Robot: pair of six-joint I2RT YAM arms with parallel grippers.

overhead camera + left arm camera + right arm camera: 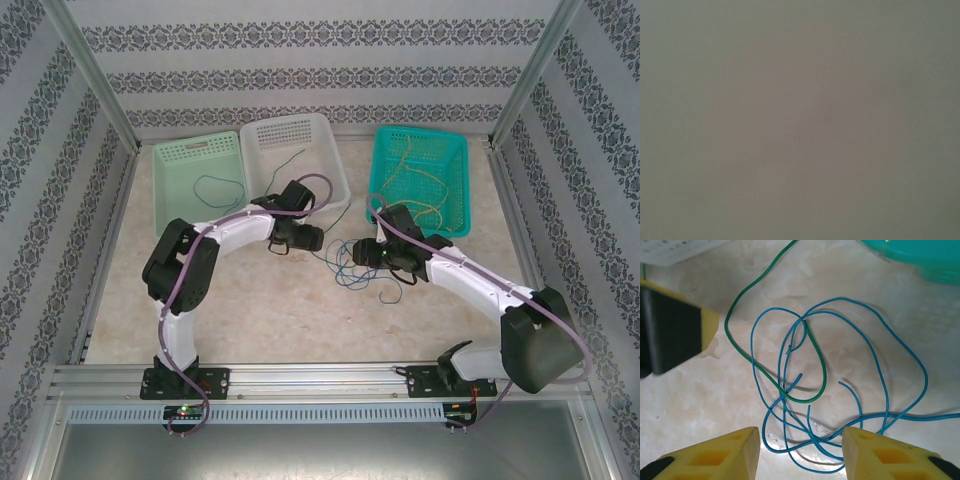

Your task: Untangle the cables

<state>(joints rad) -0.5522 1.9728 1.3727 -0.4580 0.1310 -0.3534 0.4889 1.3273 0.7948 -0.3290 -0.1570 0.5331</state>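
A tangle of thin blue cables (887, 390) lies on the marble tabletop, with one green cable (805, 401) looped through it. In the top view this tangle (350, 272) sits between the two arms. My right gripper (800, 452) hovers just over it, its yellow fingertips (725, 452) spread apart with strands lying on the table between them, nothing pinched. My left gripper (320, 240) is close on the tangle's left; one of its yellow-and-black fingers (675, 327) shows in the right wrist view. The left wrist view is blank grey.
Three baskets stand at the back: a pale green one (170, 190) with a thin strand in it, a white one (325, 150) with another strand, and a teal one (385, 150) with yellow cables (415, 182). Patterned walls and metal posts enclose the table.
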